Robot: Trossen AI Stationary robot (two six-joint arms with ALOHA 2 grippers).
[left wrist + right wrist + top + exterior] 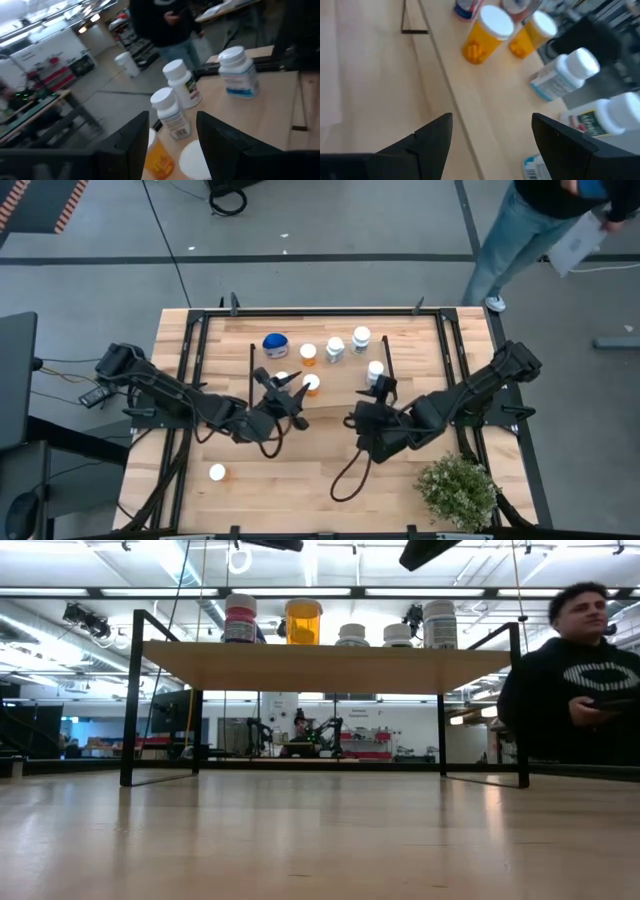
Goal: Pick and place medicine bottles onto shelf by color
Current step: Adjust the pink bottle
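Orange pill bottles with white caps, tablets visible through one clear body [481, 40], stand on your low light-wood shelf [345, 395] among white-bodied bottles [172, 114] and a wide blue jar [275, 345]. One white-capped bottle [217, 473] stands apart on the wooden table [300, 490], near its front left. Your left gripper [290, 393] hovers spread around an orange bottle without pinching it; your right gripper [380, 392] hangs wide open, empty, above the shelf's right part.
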